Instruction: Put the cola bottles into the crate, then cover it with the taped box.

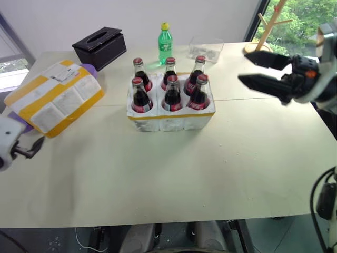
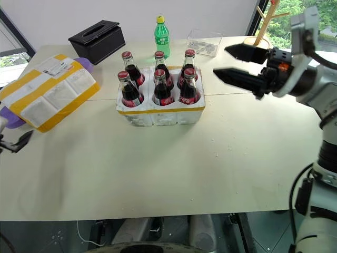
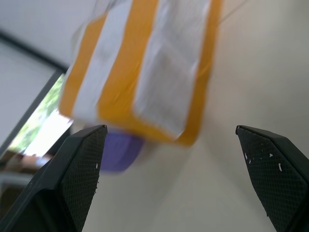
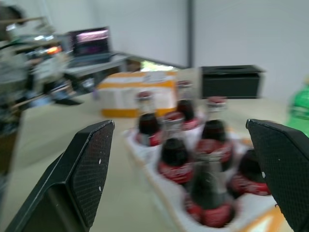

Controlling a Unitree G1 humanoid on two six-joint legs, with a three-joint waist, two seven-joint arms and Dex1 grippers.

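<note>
1. The table carries everything; the loading step is judged complete, since all six cola bottles are seen standing in the wells of the crate at the table's middle. The covering step is judged to be in hand.
2. The taped box is found at the far left of the table, tilted, with one edge propped on a purple object, well apart from the crate.
3. The right gripper is held above the table to the right of the crate, jaws spread wide, nothing between them.
4. The left gripper is held near the box's near-left side, jaws likewise spread and empty.
5. The next move is judged to call for both grippers being brought to opposite sides of the box, so that it can be lifted level and lowered over the bottle caps.
6. In the left wrist view the box's underside edge and the purple object beneath it are shown close up; in the right wrist view a laptop on a desk beyond the table is shown.
7. The black tissue box and green bottle at the far edge are seen from the head views.
</note>
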